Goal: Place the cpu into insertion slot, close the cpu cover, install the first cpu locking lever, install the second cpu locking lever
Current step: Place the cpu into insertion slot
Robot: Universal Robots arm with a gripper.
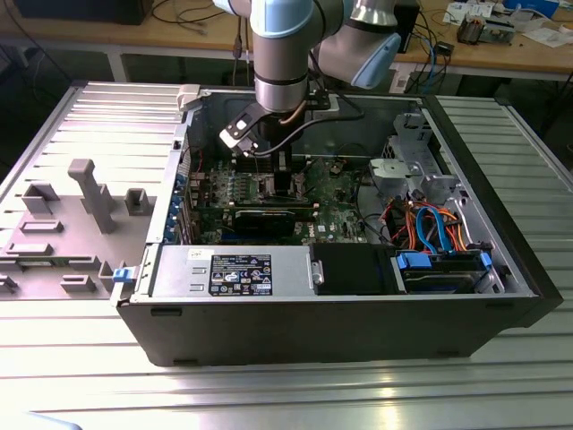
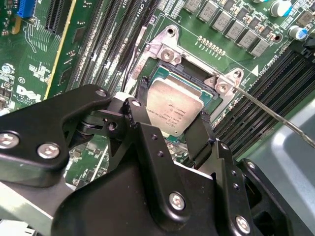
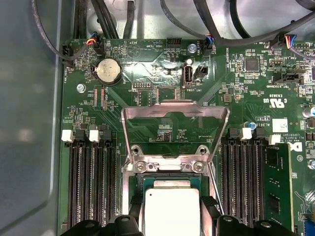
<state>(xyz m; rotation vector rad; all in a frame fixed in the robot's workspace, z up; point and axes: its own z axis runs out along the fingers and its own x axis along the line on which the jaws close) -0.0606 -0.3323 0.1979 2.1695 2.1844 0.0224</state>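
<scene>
- Your tool point(image 2: 173, 109): upper centre in the exterior view; part open, astride two cpu point(image 2: 172, 98) edges at the insertion slot point(image 3: 165, 167).
- Your cpu cover point(image 3: 147, 111): swung open.

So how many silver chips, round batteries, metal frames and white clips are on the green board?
cpu: 1
round battery: 1
cpu cover: 1
white clips: 4
Total: 7

exterior view: high, oblique, whole computer case point(image 1: 313, 327) | both wrist views: close, looking down, sharing cpu point(image 2: 174, 105) point(image 3: 171, 211)
</scene>
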